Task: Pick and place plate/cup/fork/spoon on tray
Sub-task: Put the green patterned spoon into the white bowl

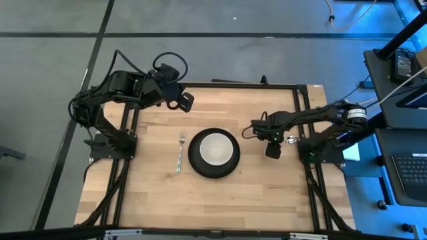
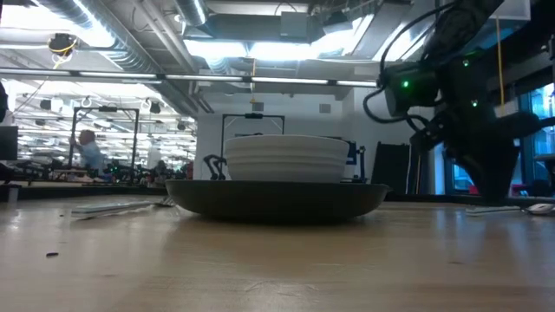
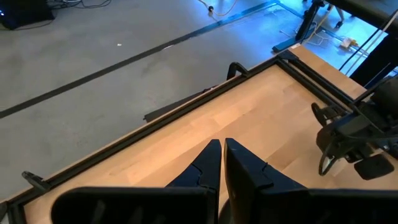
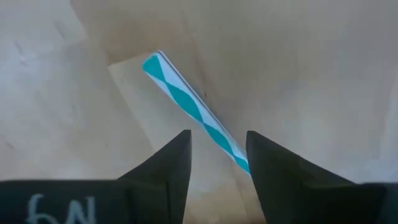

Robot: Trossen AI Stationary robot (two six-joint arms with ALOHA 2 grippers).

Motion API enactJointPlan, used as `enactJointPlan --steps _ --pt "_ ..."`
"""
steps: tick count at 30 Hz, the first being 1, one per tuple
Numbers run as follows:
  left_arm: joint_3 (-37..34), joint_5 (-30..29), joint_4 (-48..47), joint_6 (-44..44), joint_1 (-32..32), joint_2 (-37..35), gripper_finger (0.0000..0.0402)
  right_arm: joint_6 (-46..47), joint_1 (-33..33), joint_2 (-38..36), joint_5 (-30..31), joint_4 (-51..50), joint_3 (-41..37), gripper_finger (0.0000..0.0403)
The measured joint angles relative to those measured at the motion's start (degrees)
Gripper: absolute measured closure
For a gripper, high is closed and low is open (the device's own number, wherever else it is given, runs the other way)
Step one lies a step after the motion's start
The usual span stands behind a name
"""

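Observation:
The black plate lies at the table's middle, and the white cup stands on it; both also show in the low view, plate and cup. The fork lies flat just left of the plate. The spoon lies right of the plate; its teal-and-white striped handle runs on the wood between the fingers of my right gripper, which is open and points down over it. My left gripper is shut and empty, held high over the table's far left part. No tray shows. My right gripper stands open over the spoon's striped handle, fingers pointing down and lying across it. The handle lies flat on the table and runs behind one fingertip. I cannot tell whether that finger touches it.
A black metal frame borders the table's far and side edges. Bare wood lies at the near half of the table. A desk with a keyboard stands beyond the right edge.

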Motion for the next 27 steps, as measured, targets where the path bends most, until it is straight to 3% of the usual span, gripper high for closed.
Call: enactJointPlan --steps 9,27 --pt "0.0 0.0 0.0 0.0 0.0 0.0 0.0388 0.1 0.0 5.61 0.0 -0.02 0.09 0.0249" --pt "0.0 0.0 -0.04 0.01 0.0 0.0 0.0388 -0.09 0.02 5.3 0.02 3.04 0.63 0.0254"
